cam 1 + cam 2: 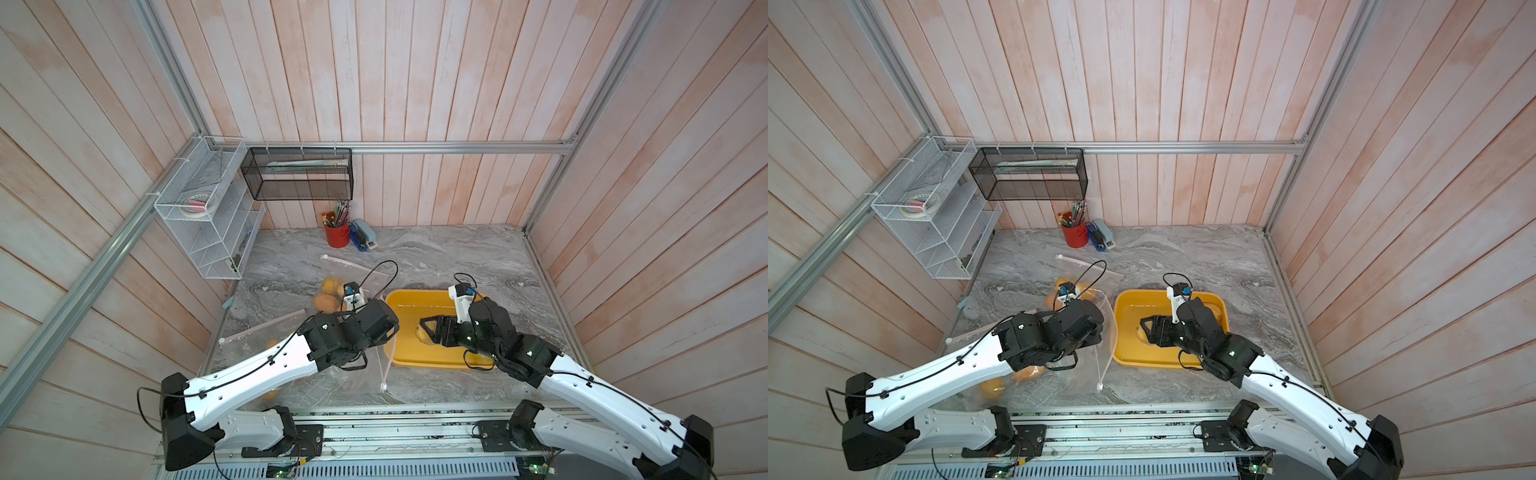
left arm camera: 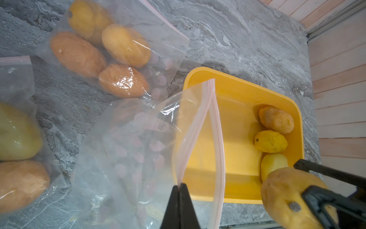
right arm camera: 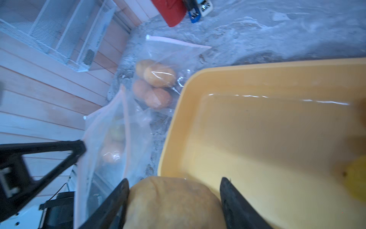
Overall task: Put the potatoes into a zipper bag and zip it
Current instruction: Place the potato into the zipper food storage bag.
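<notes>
A grey marbled bench (image 1: 457,257) stands between pale pink plank walls (image 1: 415,83). The left pincer (image 2: 179,185) pinches the open bag (image 2: 126,150) by its zipper edge beside the yellow tray (image 3: 257,128). The right pincer (image 3: 174,180) grips a potato (image 3: 174,204) over that tray, three potatoes (image 2: 270,141) inside it.

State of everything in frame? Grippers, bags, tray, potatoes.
left gripper: shut on the open bag rim.
right gripper: shut on a potato, over the tray.
open bag: mouth held open, looks empty.
far bag: four potatoes inside.
near bag: at least two potatoes inside.
tray: three loose potatoes left.
</notes>
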Controlling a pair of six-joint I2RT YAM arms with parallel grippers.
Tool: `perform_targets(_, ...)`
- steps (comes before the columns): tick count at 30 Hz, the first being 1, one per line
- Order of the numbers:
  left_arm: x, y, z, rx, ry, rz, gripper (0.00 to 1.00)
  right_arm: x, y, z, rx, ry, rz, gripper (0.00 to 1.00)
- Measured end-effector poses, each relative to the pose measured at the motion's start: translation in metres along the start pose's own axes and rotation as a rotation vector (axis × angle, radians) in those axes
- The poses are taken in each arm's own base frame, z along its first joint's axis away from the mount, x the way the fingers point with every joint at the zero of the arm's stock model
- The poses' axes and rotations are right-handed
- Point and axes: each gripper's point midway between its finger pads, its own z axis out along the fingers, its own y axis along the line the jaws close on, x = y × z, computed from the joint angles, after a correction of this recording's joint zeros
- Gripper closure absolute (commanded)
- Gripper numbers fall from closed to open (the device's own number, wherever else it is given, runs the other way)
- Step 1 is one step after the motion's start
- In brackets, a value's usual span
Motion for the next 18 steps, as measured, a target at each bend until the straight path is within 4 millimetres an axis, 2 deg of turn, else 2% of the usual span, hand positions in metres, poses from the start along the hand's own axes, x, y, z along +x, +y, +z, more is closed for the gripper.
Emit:
perform_targets(4,-0.001,-0.003,0.000,0.012,-0.002,0.007,1.00,-0.007,0.031,0.004,-0.101,-0.015,-0.018,0.49)
perform_targets(12,-0.002,-0.006,0.001,0.022,-0.005,0.012,1.00,-0.026,0.074,0.003,-0.303,-0.083,-0.028,0.53)
perform_targets(15,-0.001,-0.007,0.001,0.028,-0.001,0.019,1.00,-0.032,0.086,0.003,-0.379,-0.130,-0.065,0.56)
perform_targets(18,0.001,-0.008,0.001,0.035,0.010,0.030,1.00,-0.032,0.090,0.009,-0.424,-0.173,-0.132,0.56)
